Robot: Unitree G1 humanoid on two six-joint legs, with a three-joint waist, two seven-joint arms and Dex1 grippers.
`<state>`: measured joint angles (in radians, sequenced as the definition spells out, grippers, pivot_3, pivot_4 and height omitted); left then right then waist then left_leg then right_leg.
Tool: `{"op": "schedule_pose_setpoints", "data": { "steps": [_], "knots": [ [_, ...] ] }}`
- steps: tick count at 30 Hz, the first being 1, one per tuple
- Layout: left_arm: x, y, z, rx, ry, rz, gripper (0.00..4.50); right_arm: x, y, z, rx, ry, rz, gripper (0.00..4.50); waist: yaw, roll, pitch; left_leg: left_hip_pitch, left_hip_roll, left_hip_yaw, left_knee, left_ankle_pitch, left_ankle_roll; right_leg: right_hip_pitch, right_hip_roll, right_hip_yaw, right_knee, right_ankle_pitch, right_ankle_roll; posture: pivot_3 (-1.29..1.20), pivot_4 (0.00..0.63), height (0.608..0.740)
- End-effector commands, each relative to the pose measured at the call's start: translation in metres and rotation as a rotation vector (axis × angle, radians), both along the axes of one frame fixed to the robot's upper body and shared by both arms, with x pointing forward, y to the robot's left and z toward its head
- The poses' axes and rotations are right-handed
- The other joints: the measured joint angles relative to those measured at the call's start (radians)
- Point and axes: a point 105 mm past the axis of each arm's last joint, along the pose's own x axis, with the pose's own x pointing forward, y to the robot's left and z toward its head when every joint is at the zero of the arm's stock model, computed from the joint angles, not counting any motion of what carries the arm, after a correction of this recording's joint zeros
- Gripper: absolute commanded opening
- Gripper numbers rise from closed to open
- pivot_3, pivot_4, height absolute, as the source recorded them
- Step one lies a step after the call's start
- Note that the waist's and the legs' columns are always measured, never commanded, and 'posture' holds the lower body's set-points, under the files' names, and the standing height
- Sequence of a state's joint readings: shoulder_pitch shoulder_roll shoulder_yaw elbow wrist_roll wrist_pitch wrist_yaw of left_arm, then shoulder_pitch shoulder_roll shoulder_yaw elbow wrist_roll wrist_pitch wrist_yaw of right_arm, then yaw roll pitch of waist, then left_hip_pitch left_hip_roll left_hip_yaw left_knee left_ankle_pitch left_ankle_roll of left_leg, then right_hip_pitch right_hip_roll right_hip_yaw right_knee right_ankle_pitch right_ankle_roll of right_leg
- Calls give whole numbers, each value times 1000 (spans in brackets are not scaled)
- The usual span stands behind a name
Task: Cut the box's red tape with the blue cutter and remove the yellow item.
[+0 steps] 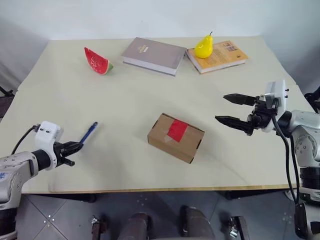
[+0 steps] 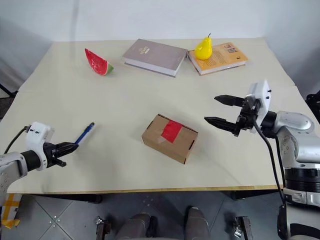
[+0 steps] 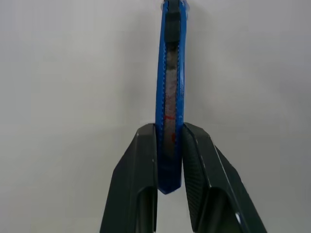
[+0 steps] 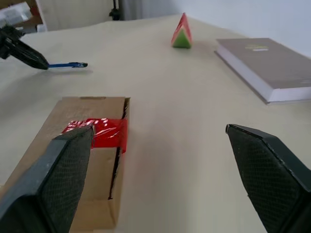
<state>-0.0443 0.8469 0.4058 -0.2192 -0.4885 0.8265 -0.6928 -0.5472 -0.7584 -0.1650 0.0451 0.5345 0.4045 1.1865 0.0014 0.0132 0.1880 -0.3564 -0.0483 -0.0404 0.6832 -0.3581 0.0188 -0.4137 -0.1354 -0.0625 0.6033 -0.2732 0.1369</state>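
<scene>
Risk comes first from the grip: my left fingers [image 3: 192, 170] pinch the blue cutter [image 1: 88, 133] only at its rear end, so most of the slim body sticks out free. If I press the tip on the tape with this short hold, I think the cutter can pivot or slip out between the fingers. A second risk is the box [image 1: 175, 137] itself: it is light and lies loose on the bench [image 1: 125, 95], so a push from the blade may slide it instead of cutting. My right gripper [image 1: 234, 109] hovers just beside the box with its fingers spread wide, holding nothing, so nothing steadies the box yet.

The cutter is at the left near side of the bench, well apart from the box. Its long axis runs in line with the left fingers, and its free end points away from me and a little toward the right, up off the bench I believe. The red tape [image 1: 177, 130] lies across the top of the box, over the flap seam. The box's long axis runs diagonally, from far left to near right.
</scene>
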Motion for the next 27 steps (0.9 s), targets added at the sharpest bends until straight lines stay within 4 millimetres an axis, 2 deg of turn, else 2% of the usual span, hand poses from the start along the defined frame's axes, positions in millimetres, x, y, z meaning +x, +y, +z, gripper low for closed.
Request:
{"op": "schedule_pose_setpoints", "data": {
  "steps": [1,5,7,11,14,18,20,23,25,27],
  "knots": [
    [-12,-15,21,1,-119,-193,384,-8,22,16,-50,-56,48,4500,-1,0,0,0,1,0,0,0,0,0,-1,0,-1,0,0,0,150,740],
    [-30,-32,9,53,-128,-426,384,-14,52,15,-150,-17,90,4500,-5,0,0,0,3,0,0,-1,-2,0,0,0,-1,-1,-2,0,150,740],
    [-38,-43,-2,98,-118,-564,384,-21,80,20,-179,-4,154,4500,-7,1,1,0,3,1,0,-1,-2,-1,1,0,-1,-1,-2,0,150,740],
    [-41,-48,-15,182,-112,-688,384,-31,105,11,-305,29,220,4500,-3,1,0,0,5,1,0,-2,-2,-2,2,-1,-1,-2,-4,0,150,740],
    [-32,-49,-26,284,-138,-730,384,-36,127,9,-338,36,257,3886,0,1,0,-1,5,0,0,-3,-2,-2,2,-2,-1,-2,-4,0,150,740],
    [-24,-48,-32,354,-165,-749,384,-45,151,11,-333,-24,331,2465,-3,0,0,-6,2,0,0,-3,-1,-8,3,-3,3,-1,-3,0,150,740],
    [-24,-49,-35,404,-178,-778,384,-51,166,-1,-380,-38,388,1763,-5,0,0,-13,1,1,2,-2,0,-16,3,-4,9,-1,-3,0,150,740],
    [-24,-50,-40,431,-187,-778,384,-52,186,-31,-505,-104,431,721,-7,0,0,-13,1,1,1,-2,0,-16,4,-11,9,-1,-3,0,150,740],
    [-28,-50,-43,448,-181,-798,384,-52,197,-42,-550,-137,458,18,-9,0,0,-13,1,2,2,-2,0,-17,3,-11,9,-1,-3,0,150,740],
    [-32,-50,-45,456,-176,-810,384,-51,203,-50,-599,-182,478,18,-10,0,0,-12,1,2,3,-2,0,-16,3,-11,10,-1,-3,0,150,740]
  ]
}}
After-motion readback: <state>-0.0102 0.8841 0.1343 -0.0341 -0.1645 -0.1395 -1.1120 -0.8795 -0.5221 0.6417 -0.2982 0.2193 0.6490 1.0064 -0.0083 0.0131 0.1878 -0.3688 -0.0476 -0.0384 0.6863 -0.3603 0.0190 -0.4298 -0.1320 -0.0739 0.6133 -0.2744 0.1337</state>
